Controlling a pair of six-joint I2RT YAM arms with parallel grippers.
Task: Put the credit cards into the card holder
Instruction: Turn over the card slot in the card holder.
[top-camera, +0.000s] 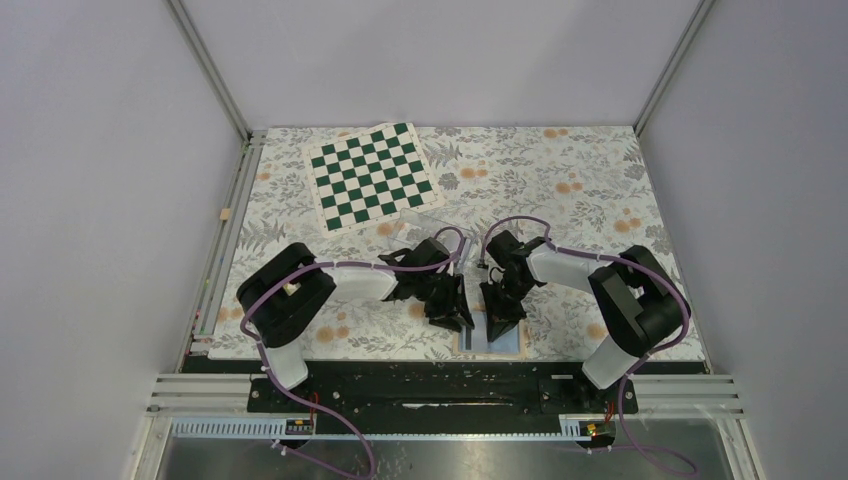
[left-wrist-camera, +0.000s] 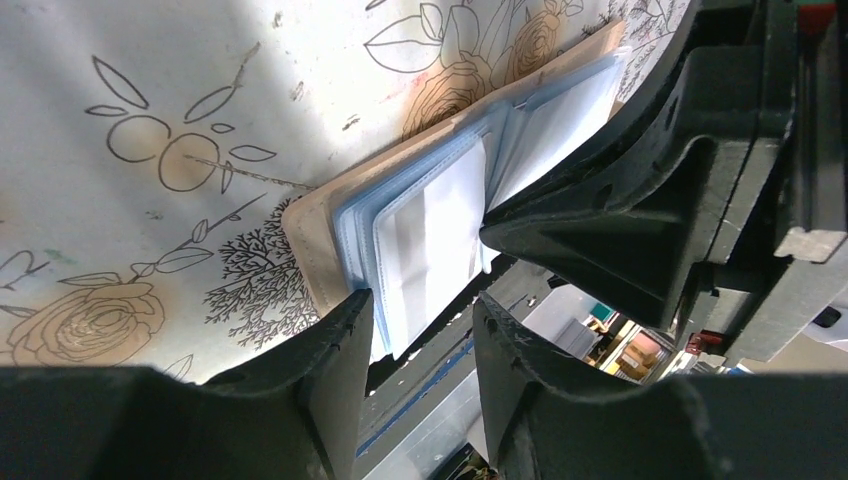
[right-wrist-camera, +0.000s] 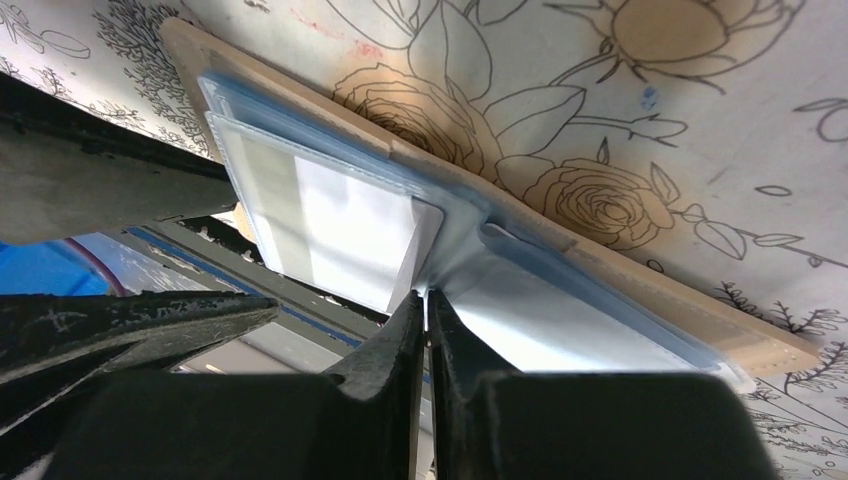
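Left claw (left-wrist-camera: 420, 320) and right claw (right-wrist-camera: 427, 310) tight together over card holder (right-wrist-camera: 640, 290); chessboard mat (top-camera: 372, 175) well behind

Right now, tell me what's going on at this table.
The card holder lies open at the near edge of the table. The right tool is pinched shut on a clear sleeve inside it. The left tool stands open around the near corner of the next sleeve, which holds a white card. Whether that card is fully seated, I cannot tell.
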